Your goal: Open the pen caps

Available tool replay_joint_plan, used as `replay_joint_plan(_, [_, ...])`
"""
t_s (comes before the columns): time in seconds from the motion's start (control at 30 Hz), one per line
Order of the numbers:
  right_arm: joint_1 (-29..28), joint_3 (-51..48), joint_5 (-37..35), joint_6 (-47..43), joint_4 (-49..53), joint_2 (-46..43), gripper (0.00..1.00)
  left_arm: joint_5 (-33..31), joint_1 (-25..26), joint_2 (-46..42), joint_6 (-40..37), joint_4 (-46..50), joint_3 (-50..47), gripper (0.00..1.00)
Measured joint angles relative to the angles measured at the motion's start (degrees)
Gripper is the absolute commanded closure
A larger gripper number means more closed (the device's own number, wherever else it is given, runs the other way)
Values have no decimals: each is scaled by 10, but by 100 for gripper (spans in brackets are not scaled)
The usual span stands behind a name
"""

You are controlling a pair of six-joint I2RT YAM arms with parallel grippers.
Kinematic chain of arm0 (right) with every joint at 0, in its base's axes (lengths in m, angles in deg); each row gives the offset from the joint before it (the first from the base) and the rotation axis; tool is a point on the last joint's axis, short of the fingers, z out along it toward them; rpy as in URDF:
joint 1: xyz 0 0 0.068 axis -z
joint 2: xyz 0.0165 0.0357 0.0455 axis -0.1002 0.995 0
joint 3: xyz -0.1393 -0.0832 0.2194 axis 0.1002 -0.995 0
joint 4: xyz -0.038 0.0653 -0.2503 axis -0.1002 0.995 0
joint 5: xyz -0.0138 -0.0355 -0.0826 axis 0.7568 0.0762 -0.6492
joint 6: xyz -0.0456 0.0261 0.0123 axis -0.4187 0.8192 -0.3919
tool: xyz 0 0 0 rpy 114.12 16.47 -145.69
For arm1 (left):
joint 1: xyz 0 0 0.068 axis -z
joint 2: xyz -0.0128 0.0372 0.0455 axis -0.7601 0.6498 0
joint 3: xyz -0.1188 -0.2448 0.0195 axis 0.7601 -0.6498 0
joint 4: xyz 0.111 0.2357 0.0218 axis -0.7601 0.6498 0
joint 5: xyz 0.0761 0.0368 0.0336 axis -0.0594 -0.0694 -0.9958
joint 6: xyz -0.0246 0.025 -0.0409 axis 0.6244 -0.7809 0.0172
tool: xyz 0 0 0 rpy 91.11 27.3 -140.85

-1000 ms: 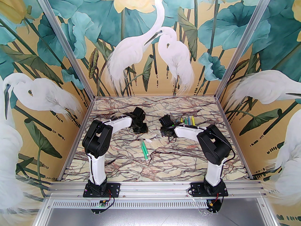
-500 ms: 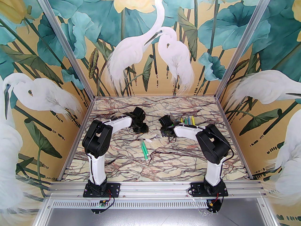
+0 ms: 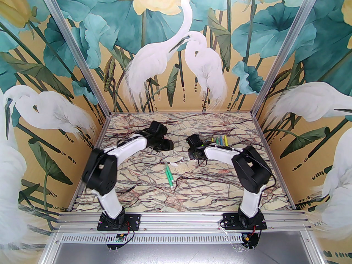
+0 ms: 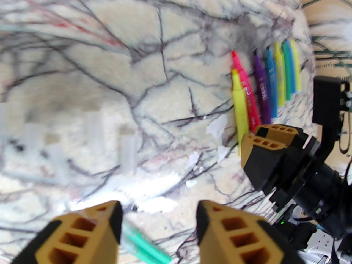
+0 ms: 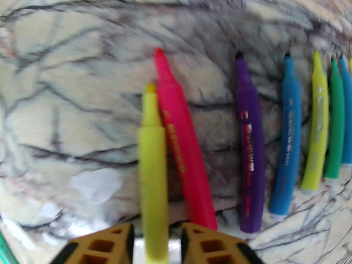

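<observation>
Most pens [image 5: 249,147] already show bare tips (nice). The right gripper [image 5: 157,230] loosely straddles the yellow pen [image 5: 152,161], the left gripper [image 4: 158,210] gapes empty, and two green pens [image 3: 169,176] look undone.

l hand [image 4: 157,205] spread wide, r hand [image 5: 156,226] w/ just a narrow gap, both reaching fwd.

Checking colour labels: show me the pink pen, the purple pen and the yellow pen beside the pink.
pink pen [image 5: 180,147], right wrist view, mid barrel.
purple pen [image 5: 249,147], right wrist view, printed barrel.
yellow pen [image 5: 153,169], right wrist view, mid barrel.
</observation>
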Motion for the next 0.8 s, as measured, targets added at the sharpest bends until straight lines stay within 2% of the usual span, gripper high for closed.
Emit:
replay_joint_plan(0.23, [-57,23,29,-52,23,-38,54,-7,-64,-120,-1,-52,-134,28])
replay_joint_plan(0.47, [-108,70,70,-75,58,-10,53,-48,-77,-227,-3,-98,-246,17])
replay_joint_plan(0.63, [-132,110,108,-88,91,34,53,-71,-79,-286,-2,-130,-294,16])
replay_joint_plan(0.8, [-153,139,127,-90,124,66,53,-89,-80,-308,-2,-151,-319,16])
